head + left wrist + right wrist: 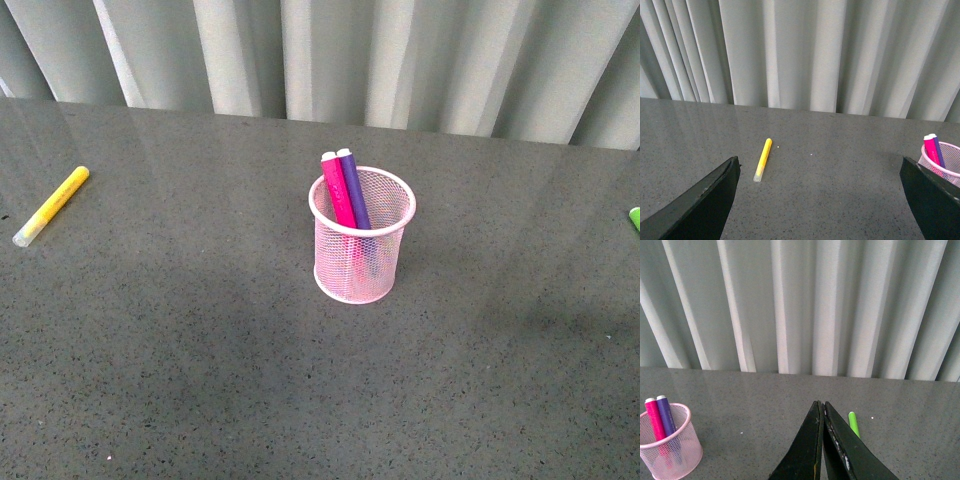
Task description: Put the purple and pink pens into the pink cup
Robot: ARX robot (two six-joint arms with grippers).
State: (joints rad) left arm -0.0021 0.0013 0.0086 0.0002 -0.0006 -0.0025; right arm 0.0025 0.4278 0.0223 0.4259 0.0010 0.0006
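Standing upright near the middle of the bench (200, 380), the pink cup (361, 262) already holds both of the task's markers. The pink pen (338, 195) and the purple pen (353, 192) lean side by side against the cup's far rim, touching each other, their upper ends poking out above the mesh and their lower ends down inside it. Judged from this, the inserting looks finished; nothing of the task appears to be left except, at most, drawing the arms clear.

Well apart from the cup, a yellow marker (52, 206) lies flat toward the bench's left side, and a green marker (634, 218) shows only as a tip at the right edge of the front view. Neither belongs in the cup.

No arm appears in the front view. The left claw (820, 200) is spread wide, its two dark fingers at opposite edges of its wrist view with the yellow marker lying on the bench between them, holding nothing; it faces the curtain with the cup off to one side. The right claw (822, 440) has its fingers pressed together with nothing between them, the green marker lying just beyond their tips and the cup well off to the side.
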